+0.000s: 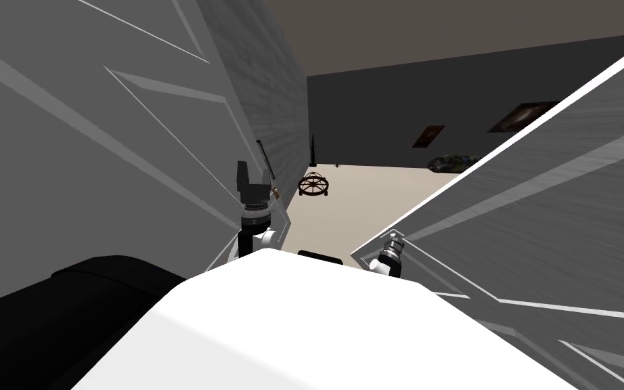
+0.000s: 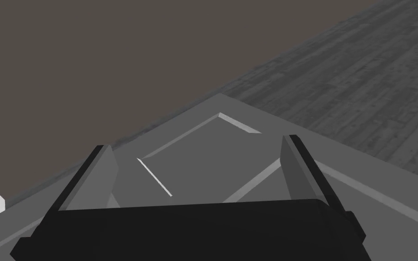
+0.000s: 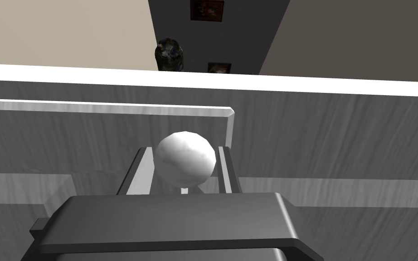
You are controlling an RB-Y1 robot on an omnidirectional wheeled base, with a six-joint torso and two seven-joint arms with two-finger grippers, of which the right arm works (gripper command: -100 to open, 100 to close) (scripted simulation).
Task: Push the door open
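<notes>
Open gap between grey door (image 1: 541, 203), right, and grey panel (image 1: 67, 135), left; beige floor (image 1: 371, 196) beyond lies free. Wheel-shaped object (image 1: 314, 185) stands there near left wall (image 1: 270, 101). Right gripper (image 3: 183, 150) jaws flank knob (image 3: 184, 158); left gripper (image 1: 252, 172) close against panel.

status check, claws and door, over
Right claw shut on white knob. Left claw open, by grey panel. Door ajar. Dark wheel-shaped thing on floor beyond the gap.

Door (image 3: 339, 136) wood-grain; knob (image 3: 184, 156) smooth, prob. matt
</notes>
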